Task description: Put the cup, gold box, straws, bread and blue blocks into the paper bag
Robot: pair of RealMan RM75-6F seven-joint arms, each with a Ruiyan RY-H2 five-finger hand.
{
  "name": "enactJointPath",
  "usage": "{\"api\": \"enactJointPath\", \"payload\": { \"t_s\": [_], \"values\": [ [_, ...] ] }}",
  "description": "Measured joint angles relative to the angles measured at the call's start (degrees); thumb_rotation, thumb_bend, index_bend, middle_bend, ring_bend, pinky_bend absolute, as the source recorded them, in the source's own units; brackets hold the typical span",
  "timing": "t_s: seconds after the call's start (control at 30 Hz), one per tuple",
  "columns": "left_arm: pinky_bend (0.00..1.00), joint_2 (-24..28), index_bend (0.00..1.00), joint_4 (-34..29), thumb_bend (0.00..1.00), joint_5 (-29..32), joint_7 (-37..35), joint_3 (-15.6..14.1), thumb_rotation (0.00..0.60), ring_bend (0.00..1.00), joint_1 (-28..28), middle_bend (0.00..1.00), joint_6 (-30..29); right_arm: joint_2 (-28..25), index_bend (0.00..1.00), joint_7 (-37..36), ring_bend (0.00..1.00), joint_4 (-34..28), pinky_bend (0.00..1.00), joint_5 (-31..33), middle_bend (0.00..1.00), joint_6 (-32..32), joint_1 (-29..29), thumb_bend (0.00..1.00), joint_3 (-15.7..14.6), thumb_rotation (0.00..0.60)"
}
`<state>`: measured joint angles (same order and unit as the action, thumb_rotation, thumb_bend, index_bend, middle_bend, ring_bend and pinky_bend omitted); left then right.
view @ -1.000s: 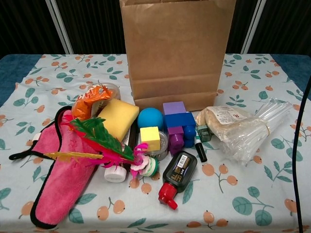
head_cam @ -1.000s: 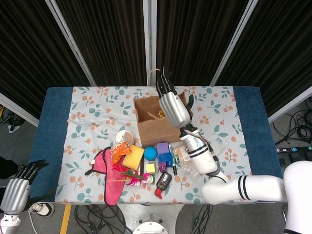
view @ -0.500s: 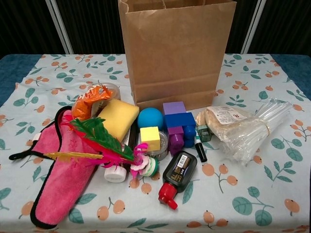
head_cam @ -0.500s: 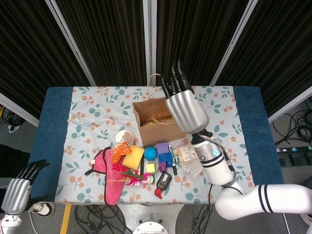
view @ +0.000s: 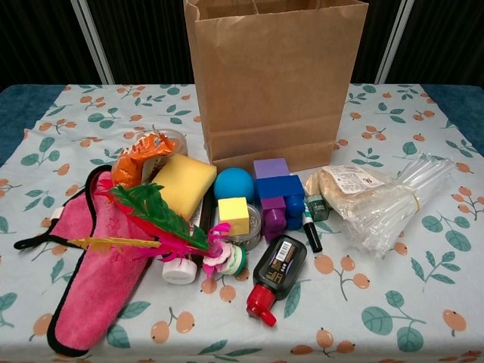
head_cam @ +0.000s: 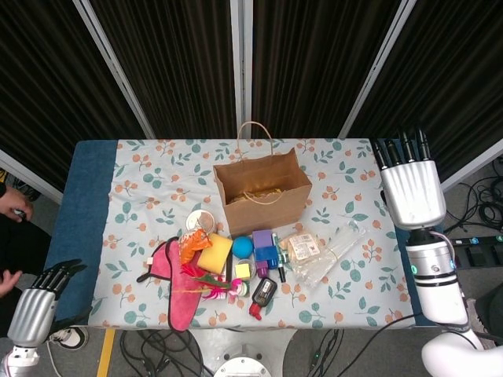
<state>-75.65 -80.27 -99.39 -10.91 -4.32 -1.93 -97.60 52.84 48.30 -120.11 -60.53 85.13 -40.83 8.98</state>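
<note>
We're looking at a robotics lab or recording studio, not anyone's home: black pleated curtains hung between pale metal posts wall off the whole top of the frame. Down on the grey floor, loose cables snake along the right edge beside a power strip, with more tangled cables at the bottom. In the centre stands the worktop, dressed in a floral cloth and staged with a jumble of small props.

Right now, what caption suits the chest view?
Upright paper bag behind clutter: bread, straws, blue blocks waiting.
</note>
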Motion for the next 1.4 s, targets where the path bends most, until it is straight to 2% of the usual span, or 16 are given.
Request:
{"api": "enactJointPath", "payload": {
  "t_s": [0.17, 0.3, 0.4, 0.5, 0.7, 0.8, 1.07, 1.4],
  "values": [
    [0.26, -0.22, 0.29, 0.29, 0.17, -0.41, 0.92, -0.18, 0.600, 0.21, 0.01, 0.31, -0.02, -0.19, 0.16, -22.92, 0.09, 7.91, 0.00, -8.28, 0.27, -5.74, 5.23, 0.00, -4.67, 0.600],
    [0.26, -0.49, 0.29, 0.62, 0.17, -0.64, 1.47, -0.23, 0.600, 0.21, 0.11, 0.31, 0.04, 2.69, 0.16, -39.86, 0.09, 20.01, 0.00, -17.74, 0.27, -9.92, 9.07, 0.00, -8.89, 0.600],
    [0.26, -0.59, 0.29, 0.88, 0.17, -0.67, 1.68, -0.23, 0.600, 0.21, 0.08, 0.31, -0.08, 6.73, 0.16, -48.31, 0.09, 29.07, 0.00, -23.79, 0.27, -12.91, 11.05, 0.00, -11.66, 0.600],
    [0.26, -0.69, 0.29, 1.19, 0.17, -0.68, 1.77, -0.25, 0.600, 0.21, 0.00, 0.31, -0.25, 11.94, 0.17, -52.91, 0.09, 36.10, 0.00, -28.42, 0.27, -15.68, 12.25, 0.00, -13.86, 0.600],
    [0.26, -0.86, 0.29, 1.89, 0.17, -1.06, 2.20, -0.19, 0.600, 0.21, -0.03, 0.31, -0.80, 19.91, 0.17, -55.10, 0.08, 44.09, 0.00, -33.54, 0.27, -18.35, 12.90, 0.00, -15.48, 0.600],
    [0.26, -0.98, 0.29, 2.22, 0.17, -1.19, 2.45, -0.17, 0.600, 0.21, 0.01, 0.31, -0.89, 21.21, 0.17, -55.26, 0.07, 45.69, 0.00, -34.89, 0.26, -18.21, 12.57, 0.00, -15.13, 0.600],
    [0.26, -1.54, 0.29, 3.75, 0.17, -1.74, 3.19, -0.18, 0.600, 0.21, 0.09, 0.31, -1.35, 23.49, 0.17, -55.72, 0.02, 48.85, 0.00, -34.65, 0.21, -19.93, 11.00, 0.00, -13.45, 0.600],
    [0.26, -1.77, 0.29, 4.47, 0.17, -1.85, 3.11, -0.36, 0.600, 0.21, 0.15, 0.31, -1.46, 29.52, 0.17, -54.68, 0.02, 55.31, 0.00, -32.38, 0.23, -26.01, 8.52, 0.00, -12.04, 0.600]
  ]
}}
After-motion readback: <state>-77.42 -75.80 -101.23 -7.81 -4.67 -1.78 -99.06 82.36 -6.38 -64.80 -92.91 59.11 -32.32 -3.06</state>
